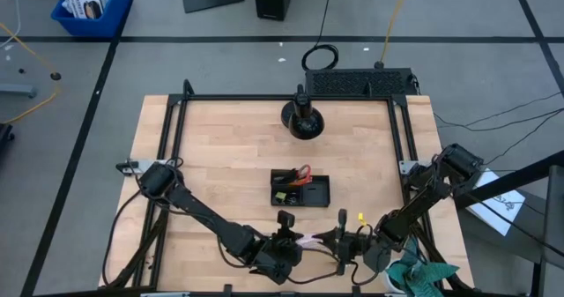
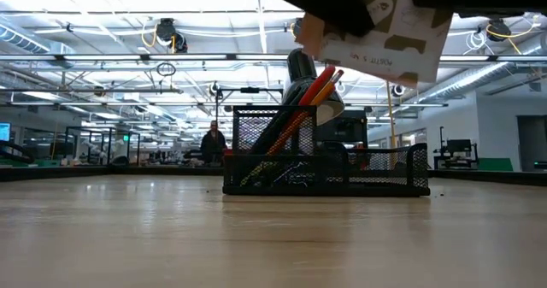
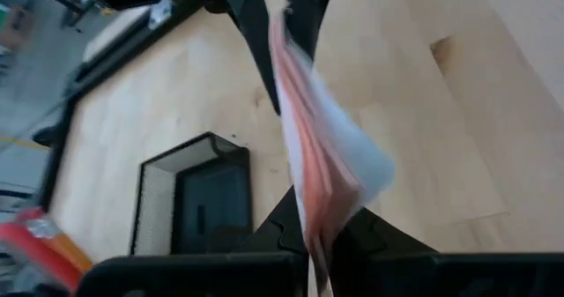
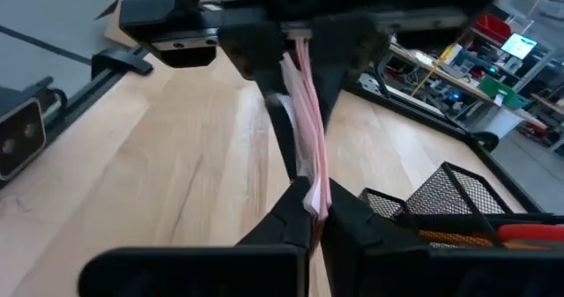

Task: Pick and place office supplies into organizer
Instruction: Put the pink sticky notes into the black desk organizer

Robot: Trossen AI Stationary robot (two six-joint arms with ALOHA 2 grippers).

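The pink sticky-note pad (image 1: pixel 310 241) hangs in the air over the table's near edge, between my two grippers. My left gripper (image 1: pixel 297 243) comes from the left and my right gripper (image 1: pixel 337 241) from the right; both are shut on the pad. In the low view the pad (image 2: pixel 380 32) shows high up, its printed back toward the camera. The black mesh organizer (image 1: pixel 300 189) stands at mid-table, with the red-handled scissors (image 1: pixel 304 171) and orange pencils (image 2: pixel 314 96) sticking up out of it. My left gripper pinches one edge of the pad (image 3: pixel 314 231) between its two fingers, coming slanting down from the table's left. The pad stands on edge, clear of the table, its sheets fanning apart toward the far end. My right gripper pinches the opposite edge of the pad (image 4: pixel 310 191) between its two fingers, coming nearly level from the table's right. The pad is lifted clear and stretches away from it to the left gripper's fingers (image 4: pixel 264 59).
A round black dome-shaped stand (image 1: pixel 302 119) sits at the table's far middle. A tiny yellow-green piece (image 1: pixel 360 216) is fixed to the cable on the right gripper. A dark frame (image 1: pixel 176 103) rims the table. Bare wood lies to the left of the organizer.
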